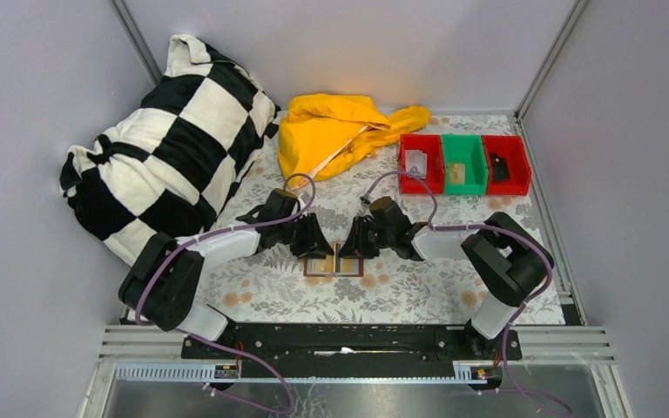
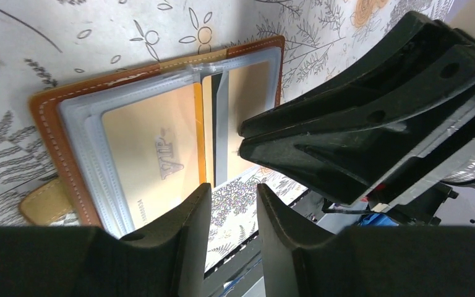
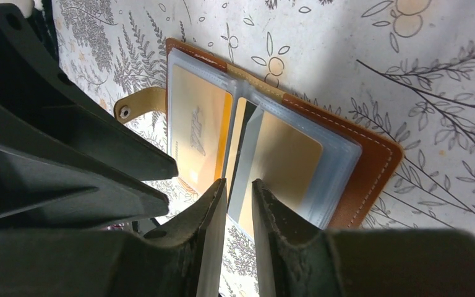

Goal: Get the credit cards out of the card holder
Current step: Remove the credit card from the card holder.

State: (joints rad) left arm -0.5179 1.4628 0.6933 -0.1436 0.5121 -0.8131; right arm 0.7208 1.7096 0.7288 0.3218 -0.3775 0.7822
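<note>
Card holder [image 1: 333, 266] lay open on the floral cloth [image 1: 401, 292] near the table's front middle, top view. The left gripper [image 1: 316, 252] and right gripper [image 1: 349, 252] pointed down at its two halves, tips close together. A checkered pillow [image 1: 165, 144], a yellow garment [image 1: 335, 131] and three bins [image 1: 463, 164] lay behind, well apart from it.

Left wrist view: clear sleeves [image 2: 83, 133] lined the brown cover. Gold cards [image 2: 151, 154] sat inside them, the nearer one marked VIP. The left jaws stood apart over the holder's near edge, released, with only cloth seen between them. The right gripper's tips met the upright middle sleeve [image 2: 221, 124].

Right wrist view: the right jaws stood narrowly apart on either side of the middle sleeve's near edge; whether they pinched it could not be told. A gold card filled each flat sleeve. The tan snap tab [image 3: 137, 106] stuck out from the cover, just beside the left gripper.
</note>
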